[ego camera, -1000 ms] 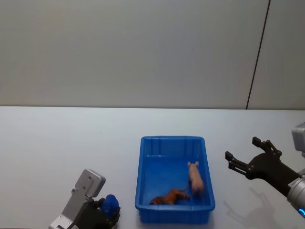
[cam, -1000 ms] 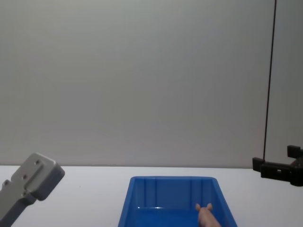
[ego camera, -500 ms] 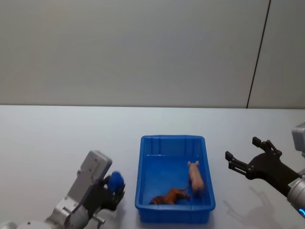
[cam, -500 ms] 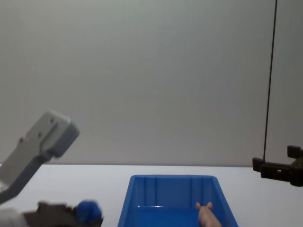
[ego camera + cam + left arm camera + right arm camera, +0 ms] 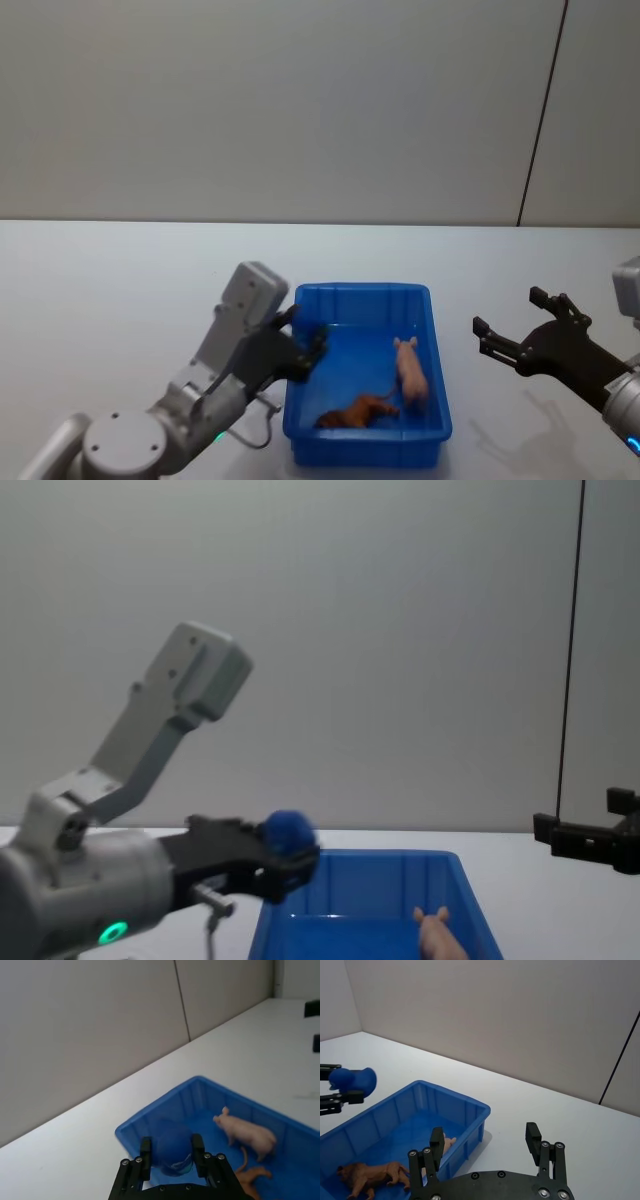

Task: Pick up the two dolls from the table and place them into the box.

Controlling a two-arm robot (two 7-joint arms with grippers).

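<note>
Left gripper [image 5: 170, 1157]: up off the table, poised over the box's left rim, its fingers pinching the blue doll [image 5: 171, 1146] between them (the chest view shows the toy riding just above rim height).
Box [image 5: 430, 350]: sits on the white table [image 5: 120, 290] just right of the left arm, its long sides running away from the robot, open top.
Room inside: the far left part of the floor is bare blue; the near end and right side are taken.
Edges: bare tabletop lies all round the box, widest on the left side.
Pink doll [image 5: 410, 370]: lying in the box, along its right wall, ears toward the far end.
Brown animal toy [image 5: 357, 411]: in the box too, near the front wall, beside the pink one.
Right gripper [image 5: 510, 330]: off to the box's right, above the table, fingers spread wide, holding nothing.
Count: one box; three toys, two in the box and one in the air; two grippers.
</note>
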